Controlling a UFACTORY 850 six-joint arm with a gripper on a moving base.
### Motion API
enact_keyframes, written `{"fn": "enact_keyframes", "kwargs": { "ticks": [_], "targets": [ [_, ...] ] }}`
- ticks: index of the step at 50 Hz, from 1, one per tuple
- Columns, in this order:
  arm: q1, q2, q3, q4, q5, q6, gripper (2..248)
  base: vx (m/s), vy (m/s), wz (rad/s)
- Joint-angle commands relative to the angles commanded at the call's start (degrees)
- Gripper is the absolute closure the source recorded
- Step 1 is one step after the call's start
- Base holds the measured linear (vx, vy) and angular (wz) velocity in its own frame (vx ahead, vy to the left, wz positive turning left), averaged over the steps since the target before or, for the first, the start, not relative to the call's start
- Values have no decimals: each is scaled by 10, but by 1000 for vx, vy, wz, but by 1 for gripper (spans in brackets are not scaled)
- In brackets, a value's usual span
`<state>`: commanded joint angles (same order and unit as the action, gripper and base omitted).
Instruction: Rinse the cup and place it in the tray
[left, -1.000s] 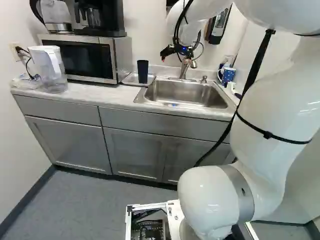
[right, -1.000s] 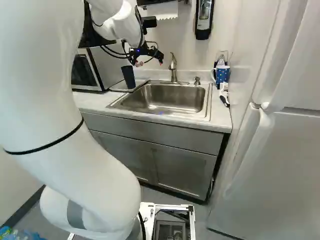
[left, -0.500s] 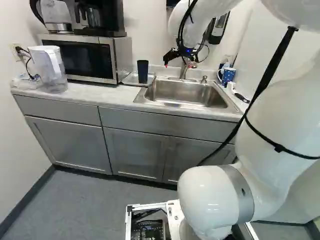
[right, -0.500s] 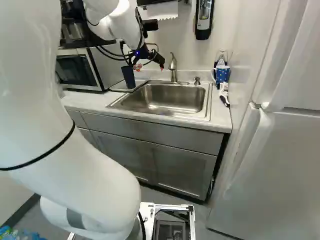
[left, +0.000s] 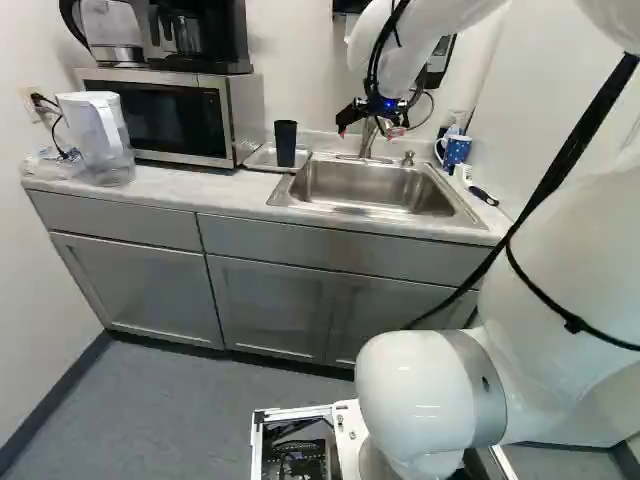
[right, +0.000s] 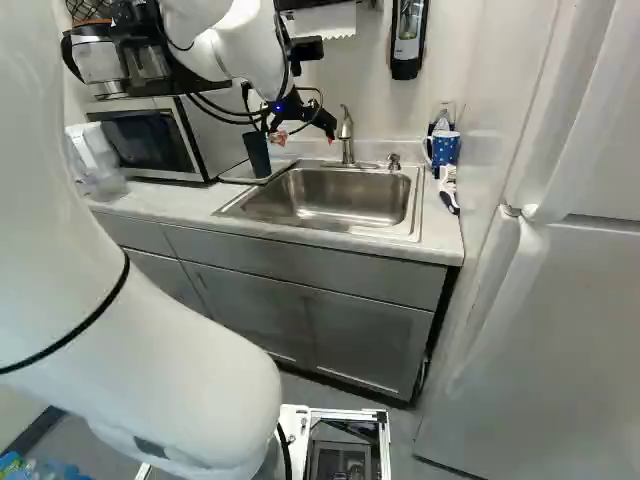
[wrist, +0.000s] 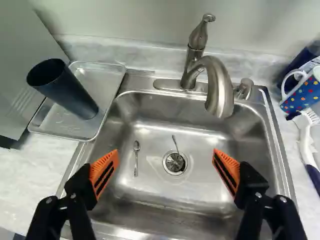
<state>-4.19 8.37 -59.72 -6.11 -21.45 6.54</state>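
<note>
My gripper (left: 370, 124) hangs above the back of the sink, near the faucet. In the wrist view the gripper (wrist: 166, 167) is open, its orange pads far apart with only the sink basin below between them. A dark cup (left: 285, 143) stands upright, mouth up, on a shallow metal tray (wrist: 85, 131) left of the sink. Seen from the wrist, the cup (wrist: 67, 92) is beyond one finger, untouched. The steel sink (wrist: 200, 195) holds a small spoon (wrist: 136, 157) and another thin utensil at the drain. The curved faucet (wrist: 220, 87) rises behind the basin.
Left of the tray is a microwave (left: 165, 118) with a coffee maker and kettle on top, then a clear pitcher (left: 102, 140). Right of the sink are a dotted mug (right: 444, 149) and a white brush (right: 448, 188). A refrigerator (right: 560, 330) borders the right side.
The gripper has shifted right and somewhat lower in the left base view, and the upper arm has swung outward. Cup and tray have stayed put; the base has not moved.
</note>
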Motion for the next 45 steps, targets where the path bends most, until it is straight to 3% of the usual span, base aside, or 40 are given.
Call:
{"fn": "enact_keyframes", "kwargs": {
  "ticks": [45],
  "targets": [
    [0, 0, 0, 0, 0, 0, 3, 0, 0, 0]
  ]
}}
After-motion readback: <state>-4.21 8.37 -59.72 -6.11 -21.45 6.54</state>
